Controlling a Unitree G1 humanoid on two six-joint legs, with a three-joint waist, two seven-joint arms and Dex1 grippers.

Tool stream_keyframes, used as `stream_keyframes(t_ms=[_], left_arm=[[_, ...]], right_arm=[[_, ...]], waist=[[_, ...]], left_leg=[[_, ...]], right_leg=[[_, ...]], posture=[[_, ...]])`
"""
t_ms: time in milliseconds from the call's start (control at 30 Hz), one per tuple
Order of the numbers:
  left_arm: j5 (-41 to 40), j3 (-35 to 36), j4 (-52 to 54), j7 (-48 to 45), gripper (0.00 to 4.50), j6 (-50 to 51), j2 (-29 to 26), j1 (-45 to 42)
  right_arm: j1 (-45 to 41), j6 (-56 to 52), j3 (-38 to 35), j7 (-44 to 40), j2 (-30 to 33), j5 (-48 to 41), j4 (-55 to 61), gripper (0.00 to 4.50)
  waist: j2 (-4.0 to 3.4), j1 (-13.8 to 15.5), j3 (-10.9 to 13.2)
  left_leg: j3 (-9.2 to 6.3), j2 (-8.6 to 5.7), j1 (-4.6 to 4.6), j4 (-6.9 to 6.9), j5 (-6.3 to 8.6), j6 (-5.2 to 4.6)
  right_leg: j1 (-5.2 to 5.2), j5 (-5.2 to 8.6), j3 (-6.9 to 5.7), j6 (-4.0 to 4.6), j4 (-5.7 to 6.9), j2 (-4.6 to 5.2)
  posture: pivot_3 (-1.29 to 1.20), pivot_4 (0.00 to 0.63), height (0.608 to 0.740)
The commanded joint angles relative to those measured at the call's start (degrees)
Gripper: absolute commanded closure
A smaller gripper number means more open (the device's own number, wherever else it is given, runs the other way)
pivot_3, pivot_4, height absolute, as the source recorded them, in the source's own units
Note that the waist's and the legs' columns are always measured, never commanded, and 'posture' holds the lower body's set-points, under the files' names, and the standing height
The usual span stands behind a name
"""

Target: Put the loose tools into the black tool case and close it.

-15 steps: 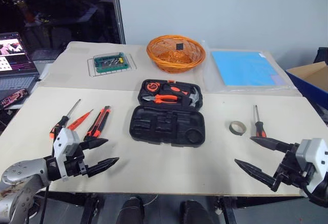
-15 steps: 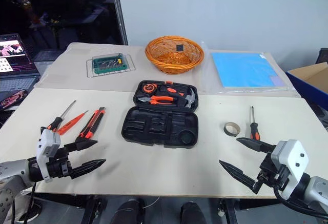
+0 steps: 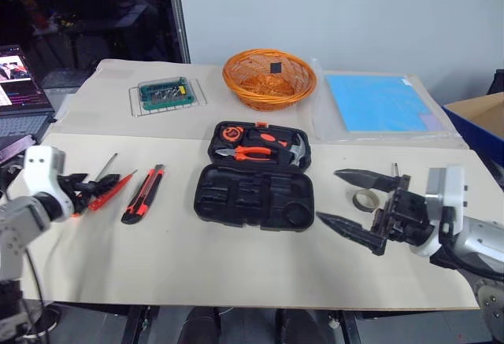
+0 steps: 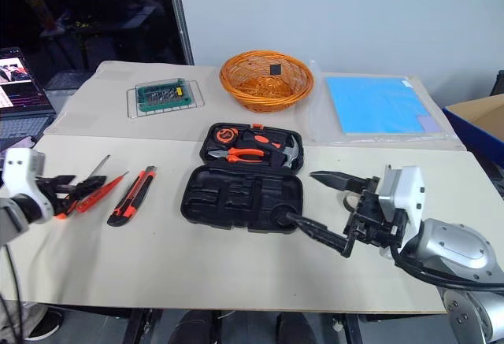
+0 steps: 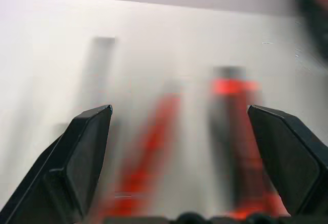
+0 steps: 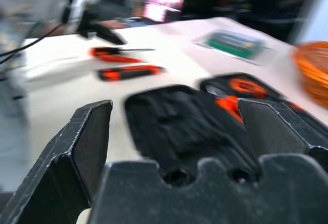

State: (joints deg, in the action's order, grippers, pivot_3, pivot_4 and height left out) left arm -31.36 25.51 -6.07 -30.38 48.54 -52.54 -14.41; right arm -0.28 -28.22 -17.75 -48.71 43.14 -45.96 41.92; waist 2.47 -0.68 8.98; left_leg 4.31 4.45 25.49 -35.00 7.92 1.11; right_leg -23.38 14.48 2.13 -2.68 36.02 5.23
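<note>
A robotics lab or electronics workshop — the bench (image 3: 236,257) is covered in plain beige board, with a green case of small metal parts on a wire rack, an open laptop (image 3: 17,92) at its side, a cardboard box (image 3: 482,120) by the plain grey wall, and a dark, equipment-filled room behind.

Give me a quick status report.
Left pincer open over loose tools. Right pincer open, empty, beside black tool case, which lies open. Nothing blocking.

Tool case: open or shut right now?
Open. The black tool case lies spread flat; the far half holds tools, the near half shows empty recesses.
</note>
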Motion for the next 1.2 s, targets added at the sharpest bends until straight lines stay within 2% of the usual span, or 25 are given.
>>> stream_keyframes(t_ms=[33, 167, 267, 367, 500, 533, 633, 733, 833, 900, 967, 1067, 1200], left_arm=[[5.3, -6.8, -9.7, -6.4, 0.0, -1.4, -5.9, -5.0], [9.6, -12.8, -17.1, -9.9, 0.0, -3.1, -7.6, -9.8], [12.0, -14.2, -21.1, -10.0, 0.75, -4.8, -7.1, -12.1], [12.2, -15.0, -21.3, -12.7, 1.97, -4.4, -6.9, -11.9], [12.1, -13.7, -20.4, -13.8, 3.4, -5.5, -6.3, -10.7], [11.4, -12.4, -19.8, -14.1, 3.65, -6.6, -5.9, -10.7], [6.6, -5.8, -16.2, -15.7, 3.64, -10.7, -4.2, -12.9], [0.7, -6.2, -5.0, -23.2, 3.64, -6.6, -5.3, -13.4], [-0.2, -17.6, 7.4, -33.6, 3.64, -6.8, -6.0, -16.7], [7.1, -28.2, 8.0, -36.7, 3.64, -12.9, -2.9, -23.5], [11.8, -33.8, 4.0, -38.4, 3.64, -17.4, 0.5, -29.3], [22.8, -45.1, -11.9, -42.3, 3.64, -31.4, 9.8, -41.2], [30.4, -50.5, -28.2, -44.9, 3.64, -44.3, 16.4, -48.3]], right_arm=[[-3.8, -0.2, 2.4, -1.8, 2.1, -1.0, 0.5, 0.03], [-5.9, 0.4, 4.5, -2.1, 2.7, -0.1, -0.1, 0.03], [-5.7, 0.4, 4.5, -1.6, 2.6, -0.2, 0.3, 0.0], [-4.7, 0.4, 3.9, -1.3, 2.8, -0.3, 0.8, 0.0], [-3.4, 1.0, 3.3, -0.9, 2.9, 0.3, 0.8, 0.0], [-3.1, 1.1, 3.3, -0.7, 2.8, 0.5, 0.7, 0.0], [-1.8, 1.2, 2.0, 0.4, 2.4, 0.4, 0.7, 0.0], [1.3, 1.8, -0.4, 1.4, 2.1, 1.1, 1.2, 0.0], [6.5, 2.4, -4.6, 4.2, 0.5, 2.6, 2.2, 0.0], [10.3, 2.9, -7.6, 5.6, -0.7, 4.2, 2.6, 0.0], [12.5, 3.1, -9.0, 6.0, -1.0, 4.9, 3.0, 0.0], [16.5, 3.3, -12.7, 6.9, -1.5, 6.1, 4.6, 0.0], [18.4, 3.1, -13.7, 8.3, -1.6, 7.1, 6.7, 0.0]], waist=[[0.04, 0.3, 0.0], [0.16, 0.7, 0.0], [0.35, 0.9, -0.1], [0.36, 0.9, -0.1], [0.38, 1.1, -0.1], [0.37, 1.1, -0.1], [0.44, 1.2, -0.1], [0.89, 1.5, -0.1], [0.9, 1.8, -0.1], [0.79, 2.5, -0.1], [0.61, 3.1, -0.2], [0.44, 3.1, -0.3], [0.41, 1.4, -0.3]], left_leg=[[0.0, -0.02, 0.04, 0.04, 0.0, 0.0], [0.0, 0.04, 0.11, 0.02, 0.14, 0.23], [0.04, 0.06, 0.25, -0.01, 0.12, 0.21], [0.04, 0.09, 0.65, -0.19, -0.03, 0.02], [0.03, 0.07, 0.67, -0.27, -0.03, 0.01], [0.03, 0.08, 0.66, -0.29, -0.03, 0.01], [0.0, 0.09, 0.64, -0.33, -0.06, 0.06], [-0.06, 0.12, 0.69, -0.37, -0.1, 0.1], [-0.09, 0.1, 0.83, -0.69, -0.06, 0.08], [-0.1, 0.04, 0.83, -0.79, -0.01, 0.1], [-0.19, -0.02, 0.82, -0.95, -0.01, 0.1], [-0.21, -0.02, 0.78, -1.08, -0.08, 0.0], [-0.47, -0.04, 0.79, -1.31, -0.13, -0.07]], right_leg=[[-0.02, 0.0, -0.02, 0.0, -0.05, 0.03], [-0.28, 0.03, -0.15, 0.17, 0.05, 0.02], [-0.54, -0.01, -0.15, 0.2, 0.14, 0.02], [-0.75, -0.05, -0.14, 0.14, 0.34, -0.02], [-0.8, -0.03, -0.13, 0.13, 0.64, -0.02], [-0.82, -0.01, -0.13, 0.15, 0.73, -0.03], [-0.82, 0.0, -0.15, 0.17, 0.81, -0.04], [-0.79, -0.01, -0.21, 0.17, 0.81, -0.05], [-0.69, 0.0, -0.26, 0.11, 0.79, 0.01], [-0.62, 0.01, -0.26, 0.07, 0.79, 0.04], [-0.45, 0.03, -0.26, 0.04, 0.81, -0.02], [-0.45, -0.01, -0.13, 0.03, 0.92, -0.09], [-0.3, 0.15, 0.0, 0.22, 0.91, -0.27]], posture=[[0.0, 0.15, 0.74], [0.0, 0.15, 0.74], [0.0, 0.15, 0.74], [0.0, 0.15, 0.74], [0.0, 0.15, 0.74], [0.0, 0.15, 0.74], [0.0, 0.15, 0.74], [0.0, 0.15, 0.74], [0.0, 0.15, 0.74], [0.0, 0.15, 0.74], [0.0, 0.15, 0.74], [0.0, 0.15, 0.74], [0.0, 0.15, 0.74]])
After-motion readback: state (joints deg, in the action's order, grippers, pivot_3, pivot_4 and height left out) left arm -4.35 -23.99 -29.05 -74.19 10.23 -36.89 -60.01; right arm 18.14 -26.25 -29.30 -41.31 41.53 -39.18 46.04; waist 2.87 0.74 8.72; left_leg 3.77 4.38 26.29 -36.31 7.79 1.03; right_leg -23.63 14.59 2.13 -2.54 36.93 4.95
